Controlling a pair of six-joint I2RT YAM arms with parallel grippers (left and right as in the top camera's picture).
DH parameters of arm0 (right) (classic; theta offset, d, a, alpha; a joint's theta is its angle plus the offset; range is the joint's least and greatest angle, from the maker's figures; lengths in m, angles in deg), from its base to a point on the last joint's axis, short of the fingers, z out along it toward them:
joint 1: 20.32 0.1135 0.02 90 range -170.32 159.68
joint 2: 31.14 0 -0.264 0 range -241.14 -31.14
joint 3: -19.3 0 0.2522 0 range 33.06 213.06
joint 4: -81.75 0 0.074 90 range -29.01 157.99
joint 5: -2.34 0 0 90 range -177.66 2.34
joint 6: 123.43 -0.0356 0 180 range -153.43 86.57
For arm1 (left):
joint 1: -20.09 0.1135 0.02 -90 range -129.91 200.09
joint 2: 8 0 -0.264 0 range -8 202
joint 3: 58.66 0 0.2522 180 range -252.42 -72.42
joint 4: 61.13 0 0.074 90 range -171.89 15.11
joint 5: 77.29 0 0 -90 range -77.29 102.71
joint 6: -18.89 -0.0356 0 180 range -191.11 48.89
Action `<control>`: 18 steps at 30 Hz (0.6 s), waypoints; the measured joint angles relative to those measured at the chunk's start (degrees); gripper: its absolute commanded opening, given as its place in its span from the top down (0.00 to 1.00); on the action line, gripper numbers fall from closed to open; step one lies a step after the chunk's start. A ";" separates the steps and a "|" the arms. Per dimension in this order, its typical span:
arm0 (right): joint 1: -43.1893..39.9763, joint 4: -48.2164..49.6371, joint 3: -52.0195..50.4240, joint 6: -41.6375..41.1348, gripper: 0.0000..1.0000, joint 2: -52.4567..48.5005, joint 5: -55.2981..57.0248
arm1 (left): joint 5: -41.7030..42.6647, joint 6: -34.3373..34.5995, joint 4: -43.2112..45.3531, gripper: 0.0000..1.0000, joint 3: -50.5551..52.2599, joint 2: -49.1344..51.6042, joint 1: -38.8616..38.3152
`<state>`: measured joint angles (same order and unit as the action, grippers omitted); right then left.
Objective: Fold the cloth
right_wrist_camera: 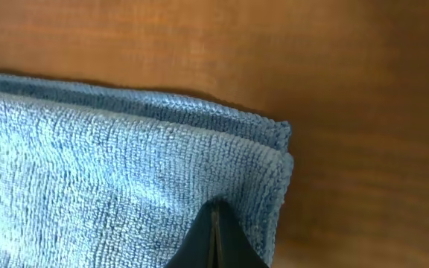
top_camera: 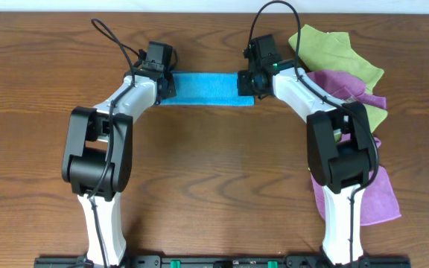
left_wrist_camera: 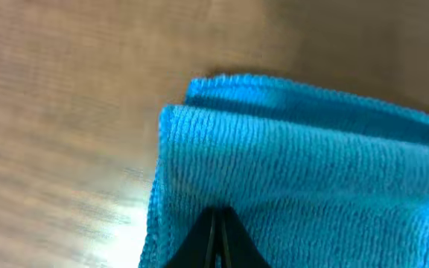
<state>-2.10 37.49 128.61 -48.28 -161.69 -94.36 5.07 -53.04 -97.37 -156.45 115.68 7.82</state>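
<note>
The sky-blue cloth [top_camera: 207, 88] lies on the wooden table as a narrow folded strip between my two grippers. My left gripper [top_camera: 168, 85] is at its left end and my right gripper [top_camera: 246, 83] is at its right end. In the left wrist view the jaws [left_wrist_camera: 216, 216] are shut with their tip pressed into the cloth [left_wrist_camera: 311, 164] near its folded corner. In the right wrist view the jaws [right_wrist_camera: 214, 208] are shut on the cloth [right_wrist_camera: 88, 171] near its layered right corner. No white tag shows.
Lime-green cloths [top_camera: 334, 48] and purple cloths [top_camera: 348, 89] are piled at the right, behind and beside my right arm. Another purple cloth [top_camera: 375, 197] lies by the right arm's base. Bare wood table [top_camera: 214, 164] lies in front of the strip.
</note>
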 measured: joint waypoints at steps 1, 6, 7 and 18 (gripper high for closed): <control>0.00 -1.66 0.13 0.00 0.99 0.15 -0.74 | 0.17 0.09 -1.92 0.95 -0.17 -0.24 0.00; 0.00 -10.03 0.57 -0.39 0.99 0.94 -4.17 | 1.73 0.48 -13.09 0.94 -0.74 -1.53 0.00; 0.00 -11.43 0.61 -0.46 0.99 1.03 -4.76 | 1.95 1.09 -15.02 0.94 -0.83 -1.66 0.00; 0.28 -18.40 0.59 -1.16 0.68 1.66 -8.68 | 3.04 4.24 -22.10 0.94 -1.05 -1.99 0.00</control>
<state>-1.81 19.09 129.20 -49.44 -160.02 -103.04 8.11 -48.80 -119.47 -157.50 113.69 7.82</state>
